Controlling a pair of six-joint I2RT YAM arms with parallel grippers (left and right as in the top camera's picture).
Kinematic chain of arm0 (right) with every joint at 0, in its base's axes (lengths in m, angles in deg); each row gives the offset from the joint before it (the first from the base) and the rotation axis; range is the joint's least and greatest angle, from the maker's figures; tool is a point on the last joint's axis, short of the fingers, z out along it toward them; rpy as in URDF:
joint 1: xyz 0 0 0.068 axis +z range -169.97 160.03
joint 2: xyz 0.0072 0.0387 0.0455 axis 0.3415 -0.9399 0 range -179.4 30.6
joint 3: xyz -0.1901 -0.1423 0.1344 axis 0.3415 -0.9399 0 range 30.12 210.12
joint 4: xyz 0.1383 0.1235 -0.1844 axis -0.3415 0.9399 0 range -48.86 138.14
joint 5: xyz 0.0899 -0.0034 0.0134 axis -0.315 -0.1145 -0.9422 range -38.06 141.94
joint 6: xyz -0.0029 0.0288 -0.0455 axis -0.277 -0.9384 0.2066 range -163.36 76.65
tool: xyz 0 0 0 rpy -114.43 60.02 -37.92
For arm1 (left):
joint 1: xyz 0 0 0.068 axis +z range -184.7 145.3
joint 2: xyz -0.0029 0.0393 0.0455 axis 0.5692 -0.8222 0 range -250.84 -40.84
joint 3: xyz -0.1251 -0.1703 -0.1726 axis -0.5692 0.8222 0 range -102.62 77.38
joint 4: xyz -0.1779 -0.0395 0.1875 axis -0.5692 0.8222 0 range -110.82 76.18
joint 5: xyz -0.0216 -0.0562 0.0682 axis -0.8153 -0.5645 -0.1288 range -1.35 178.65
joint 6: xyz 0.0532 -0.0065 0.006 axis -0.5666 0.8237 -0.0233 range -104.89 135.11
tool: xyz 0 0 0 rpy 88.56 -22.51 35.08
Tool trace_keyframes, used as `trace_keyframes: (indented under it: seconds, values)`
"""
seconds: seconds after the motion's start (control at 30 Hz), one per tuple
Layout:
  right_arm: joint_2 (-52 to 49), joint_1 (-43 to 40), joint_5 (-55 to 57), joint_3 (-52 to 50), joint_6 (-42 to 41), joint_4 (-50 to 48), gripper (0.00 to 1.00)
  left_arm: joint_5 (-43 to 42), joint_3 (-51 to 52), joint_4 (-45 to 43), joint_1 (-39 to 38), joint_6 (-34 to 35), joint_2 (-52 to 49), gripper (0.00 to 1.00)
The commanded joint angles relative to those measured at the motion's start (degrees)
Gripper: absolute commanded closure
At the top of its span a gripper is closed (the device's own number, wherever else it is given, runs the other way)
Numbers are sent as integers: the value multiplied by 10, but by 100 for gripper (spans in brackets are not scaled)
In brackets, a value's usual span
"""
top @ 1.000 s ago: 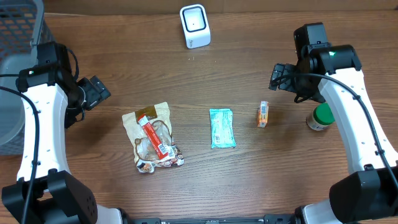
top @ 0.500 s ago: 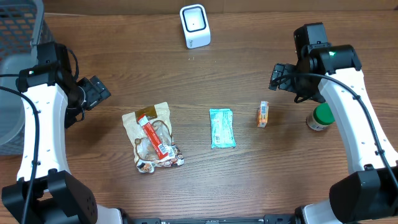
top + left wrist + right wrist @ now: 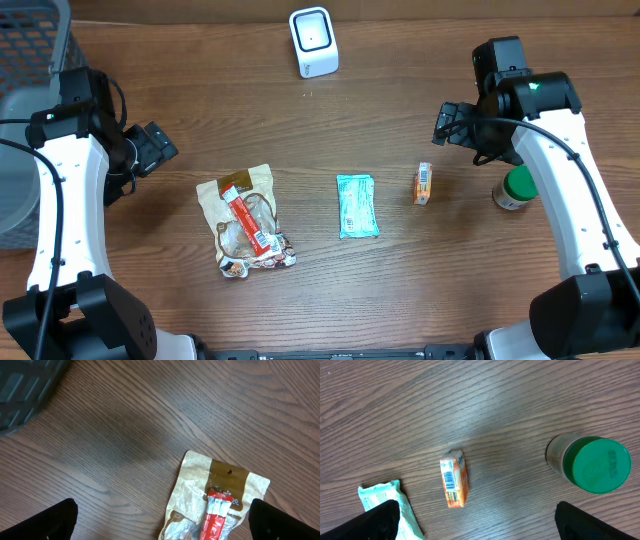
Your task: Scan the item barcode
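Two robot arms are poised over a wooden surface (image 3: 400,290) laid with five goods and a white scanner (image 3: 313,42). The left hand (image 3: 155,148), its fingers spread wide and gripping nothing, hangs above bare wood just up and to the left of a tan snack bag (image 3: 245,220). The bag lies flat with a separate red-wrapped bar on top of it. The right hand (image 3: 450,124), likewise spread and empty, hangs above the wood just beyond a small orange box (image 3: 424,184). From that wrist's camera, the box lies on its side with a barcode (image 3: 451,479) facing up. A teal packet (image 3: 357,205) lies flat between the bag and the box, apart from both. A jar (image 3: 515,188) with a green lid stands upright to the right of the box, partly under the right arm in the overhead view. The scanner stands near the far edge of the surface, well apart from all five goods, its dark-rimmed face visible from above. A grey mesh basket (image 3: 30,50) sits at the far left corner, beside the left arm. Neither hand touches any of the goods.
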Motion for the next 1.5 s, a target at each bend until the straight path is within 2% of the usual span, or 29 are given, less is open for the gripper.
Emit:
trace_keyframes:
  seconds: [0.0,0.17,0.6,0.77,0.9,1.1,1.13,1.17,1.2,1.27,1.3,1.33,1.47]
  values:
    - [0,0,2,2,2,-2,0,2,-12,-1,-4,-11,0,0]
    - [0,0,2,2,2,-4,0,2,-12,-1,-4,-11,0,0]
    - [0,0,-2,2,2,-163,0,2,-12,-1,-4,-11,0,0]
    - [0,0,-3,0,1,-163,0,2,-12,-1,-4,-11,0,0]
    - [0,0,-7,0,2,-115,0,2,-12,-1,-4,-11,0,0]
    - [0,0,-7,0,2,-104,0,2,-12,-1,-4,-11,0,0]
    - [0,0,-7,0,2,-100,10,2,-12,-1,-4,-11,0,0]
    - [0,0,-7,0,2,-95,24,2,-12,-1,-4,-11,0,0]
    - [0,0,-7,0,2,-89,32,2,-12,-1,-4,-11,0,0]
    - [0,0,-6,0,2,-75,62,2,-12,-1,-4,-11,0,0]
    - [0,0,-3,0,2,-68,81,2,-12,-1,-4,-11,0,0]
    - [0,0,5,0,2,-59,94,2,-12,-1,-4,-11,0,0]
    - [-1,0,33,-6,10,-35,96,2,-12,-1,-4,-11,0,0]
